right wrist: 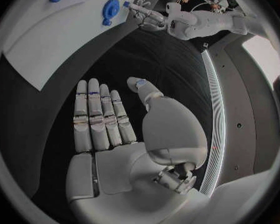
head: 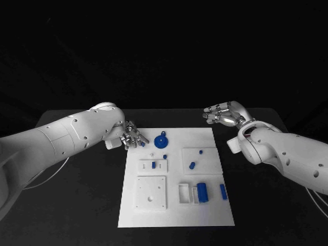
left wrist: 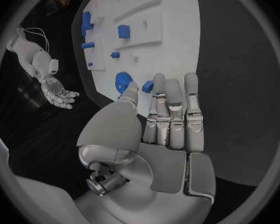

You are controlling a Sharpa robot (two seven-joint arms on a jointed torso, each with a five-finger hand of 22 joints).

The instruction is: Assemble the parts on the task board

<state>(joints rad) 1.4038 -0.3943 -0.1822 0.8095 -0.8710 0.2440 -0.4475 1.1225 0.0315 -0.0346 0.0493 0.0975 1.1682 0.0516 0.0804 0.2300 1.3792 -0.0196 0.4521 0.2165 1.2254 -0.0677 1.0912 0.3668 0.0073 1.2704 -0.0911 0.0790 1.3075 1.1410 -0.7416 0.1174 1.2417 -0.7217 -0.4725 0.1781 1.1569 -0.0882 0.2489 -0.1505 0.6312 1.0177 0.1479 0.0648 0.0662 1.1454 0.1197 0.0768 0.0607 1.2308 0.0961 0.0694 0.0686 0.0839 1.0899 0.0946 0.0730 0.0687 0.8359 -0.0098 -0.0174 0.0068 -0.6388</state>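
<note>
Left robot hand (head: 128,136) empty, fingers straight, right robot hand (head: 223,115) likewise

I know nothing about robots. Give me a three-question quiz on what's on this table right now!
1. True or false: the right hand holds a blue part.
2. Which hand is nearer the blue gear: A) left hand, B) right hand?
3. Fill in: the blue parts lie on the white ____.

Key: 1. False, its fingers are apart and hold nothing. 2. A. 3. Task board.
</note>
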